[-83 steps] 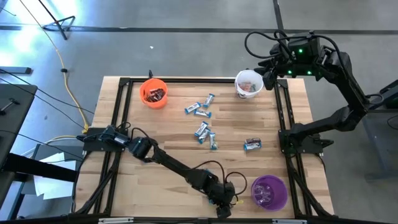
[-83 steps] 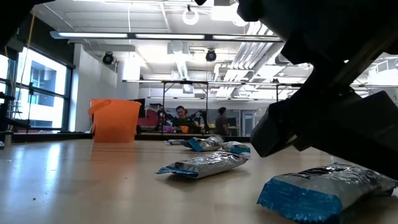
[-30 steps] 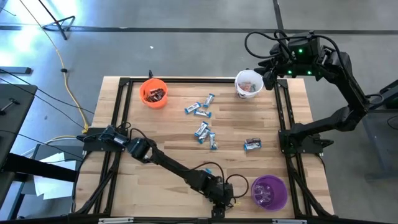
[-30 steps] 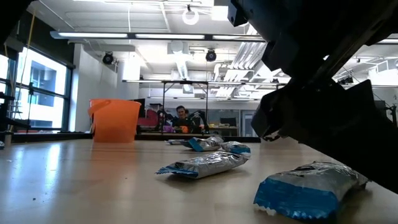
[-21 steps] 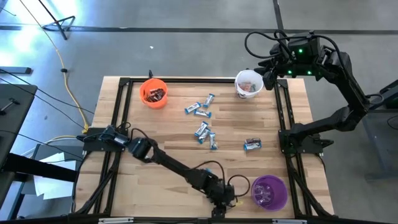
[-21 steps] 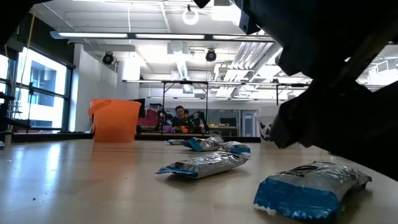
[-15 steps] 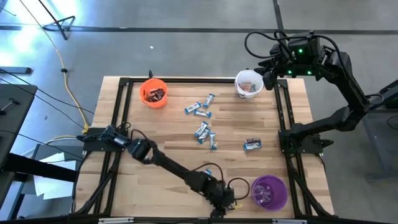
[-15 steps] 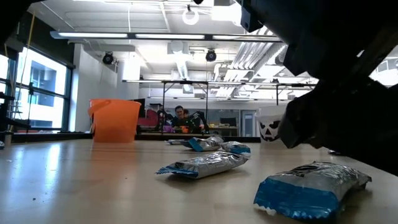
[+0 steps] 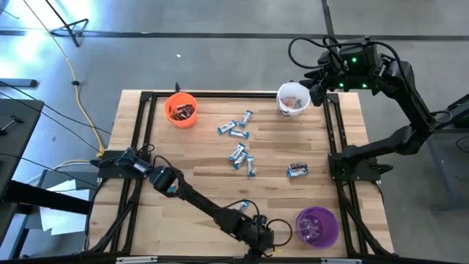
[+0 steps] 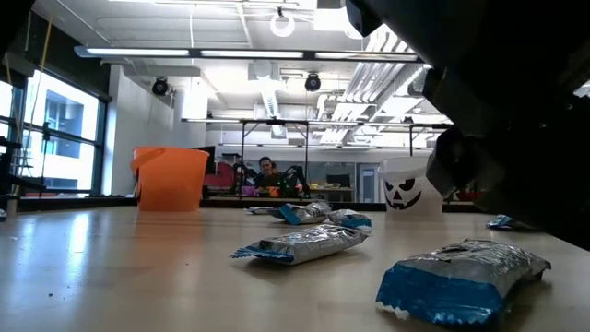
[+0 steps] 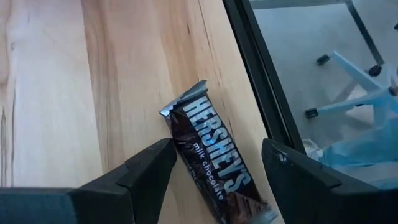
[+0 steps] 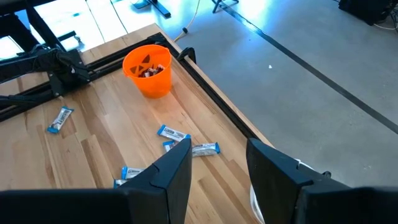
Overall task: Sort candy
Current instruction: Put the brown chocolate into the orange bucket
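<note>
- the left gripper point(image 11: 214, 168) hangs low at the table's near edge with its jaws spread wide, one dark finger on each side of a hershey's bar point(image 11: 214, 165); nothing is clamped yet, and the straddle reads as a line-up for a pinch.
- the bar lies flat on the wood, just beside the black frame rail point(image 11: 261, 87), so the outer finger has little room to settle between wrapper and rail; that rail looks like the main thing in the way.
- from above, the left arm reaches to the near edge, just beside the purple cup point(image 9: 316, 226), and hides the bar beneath it.
- the rest of the candy is still loose: a blue-and-white pair point(image 9: 234, 130) toward the far side, another cluster point(image 9: 242, 160) at mid-table, and a single piece point(image 9: 297, 170) nearer the right rail, with another wrapper close beside the left arm.
- the orange cup point(image 9: 181, 109) at the far left corner already holds dark pieces, so a dark bar probably belongs there, a long carry across the table over the loose wrappers.
- the white cup point(image 9: 293, 99) stands at the far right corner.
- the right gripper point(image 12: 217, 165) waits just above the white cup, fingers partly apart and empty, clear of the left arm's path.
- at table height, a blue-and-silver wrapper point(image 10: 461, 281) lies nearest the low camera, with the dark arm looming over it.
</note>
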Controlling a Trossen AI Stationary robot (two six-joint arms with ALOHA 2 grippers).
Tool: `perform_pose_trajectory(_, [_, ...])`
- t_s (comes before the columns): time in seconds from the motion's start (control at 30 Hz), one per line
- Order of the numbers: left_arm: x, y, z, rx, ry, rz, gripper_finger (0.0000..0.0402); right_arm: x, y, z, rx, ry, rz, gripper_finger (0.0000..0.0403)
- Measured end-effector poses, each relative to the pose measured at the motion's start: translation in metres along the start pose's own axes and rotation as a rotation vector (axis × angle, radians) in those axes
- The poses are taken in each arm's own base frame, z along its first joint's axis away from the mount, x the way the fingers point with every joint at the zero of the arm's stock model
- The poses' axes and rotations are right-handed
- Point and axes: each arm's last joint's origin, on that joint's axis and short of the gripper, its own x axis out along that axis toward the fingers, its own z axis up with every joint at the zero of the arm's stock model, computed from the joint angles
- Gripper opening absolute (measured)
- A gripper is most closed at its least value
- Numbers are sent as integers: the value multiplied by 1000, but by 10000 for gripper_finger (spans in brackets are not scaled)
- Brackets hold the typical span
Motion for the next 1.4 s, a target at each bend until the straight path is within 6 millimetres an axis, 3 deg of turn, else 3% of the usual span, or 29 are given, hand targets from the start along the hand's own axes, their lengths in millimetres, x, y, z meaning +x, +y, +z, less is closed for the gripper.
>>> perform_pose_trajectory(0.2, [1,0,0,8,-3,9,236,0,0,0,0,0,0,149])
perform_pose_trajectory(0.3, [1,1,-1,8,-2,20,216,0,0,0,0,0,0,149])
perform_pose_trajectory(0.63, [1,5,-1,-12,10,41,61,0,0,0,0,0,0,149])
perform_pose_trajectory(0.77, [1,11,1,-66,11,38,15,0,0,0,0,0,0,149])
perform_pose_trajectory(1.03, [-4,36,11,-194,26,5,11,0,0,0,0,0,0,149])
perform_pose_trajectory(1.4, [-43,49,28,-189,86,73,12,0,0,0,0,0,0,149])
